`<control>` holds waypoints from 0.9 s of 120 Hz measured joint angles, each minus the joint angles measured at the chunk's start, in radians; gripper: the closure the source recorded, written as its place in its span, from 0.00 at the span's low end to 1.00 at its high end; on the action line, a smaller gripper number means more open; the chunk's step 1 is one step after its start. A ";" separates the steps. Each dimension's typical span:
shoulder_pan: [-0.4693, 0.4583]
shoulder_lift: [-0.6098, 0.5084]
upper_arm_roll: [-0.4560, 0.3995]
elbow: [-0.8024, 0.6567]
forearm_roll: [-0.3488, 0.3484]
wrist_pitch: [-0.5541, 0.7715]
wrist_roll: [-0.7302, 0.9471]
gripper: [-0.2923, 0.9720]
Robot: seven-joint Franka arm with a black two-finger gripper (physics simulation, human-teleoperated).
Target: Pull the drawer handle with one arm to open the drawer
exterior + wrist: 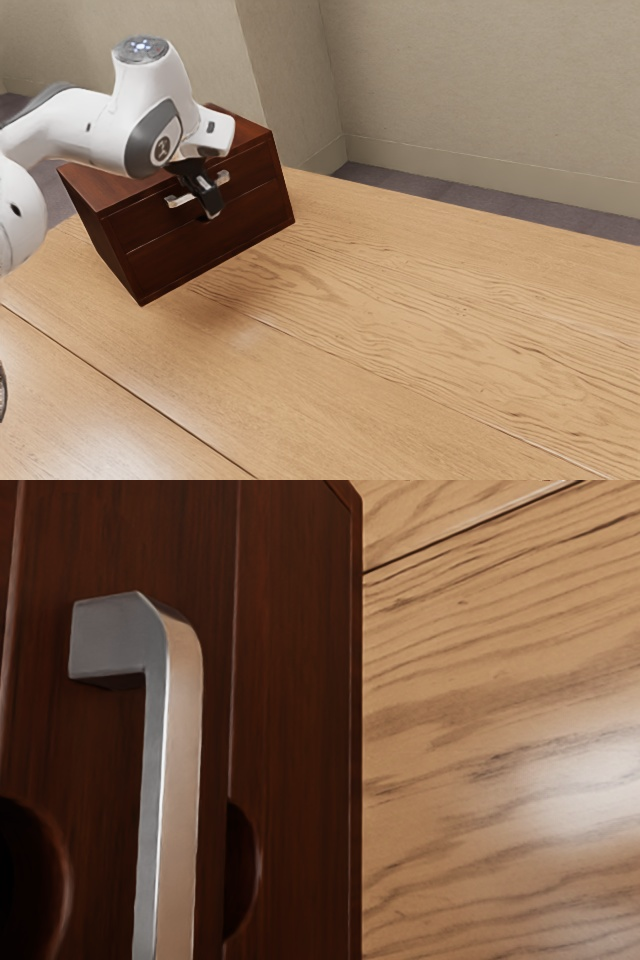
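A dark red-brown wooden cabinet (205,250) stands on the table at the exterior view's upper left. Its upper drawer front (135,222) carries a pale metal bar handle (180,198) and looks flush with the panel below it. My black gripper (208,206) is at the middle of that handle, reaching down from the white hand. In the wrist view the handle (170,780) runs close under the hand across the drawer front (290,680). Dark rounded shapes lie on both sides of the bar, with a gap showing on one side. The gripper stands open around the handle.
The cabinet rests on a wide light oak table (400,330) that stretches toward the exterior view's right and front. Beige walls (480,70) meet in a corner behind the cabinet. My white arm (70,130) comes in over the cabinet's top.
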 joint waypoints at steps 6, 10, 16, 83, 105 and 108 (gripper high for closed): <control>0.001 0.004 0.000 0.000 -0.001 0.006 -0.001 0.28; 0.002 0.006 0.000 0.000 -0.001 0.010 -0.002 0.29; 0.002 0.008 0.000 0.000 -0.002 0.017 -0.003 0.31; 0.029 0.042 -0.022 0.015 -0.027 0.043 -0.012 0.41; 0.030 0.033 -0.054 -0.009 -0.030 0.044 -0.016 0.41; 0.030 0.031 -0.058 -0.012 -0.029 0.044 -0.016 0.41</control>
